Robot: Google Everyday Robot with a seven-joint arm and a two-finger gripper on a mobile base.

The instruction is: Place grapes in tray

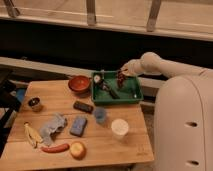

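A green tray (131, 94) sits at the back right of the wooden table. A dark red bunch of grapes (120, 79) hangs over the tray's back part, just under my gripper (121, 73). My white arm (150, 63) reaches in from the right above the tray. I cannot tell whether the grapes touch the tray floor. The tray also holds a small white round item (97, 78) and a black utensil (111, 91).
A red bowl (79, 83) stands left of the tray. On the table are a metal cup (34, 103), a dark bar (83, 106), a blue sponge (78, 125), a blue cup (100, 115), a white cup (119, 128), a cloth (53, 125), a banana (33, 135), a red sausage (55, 147) and an apple (77, 149).
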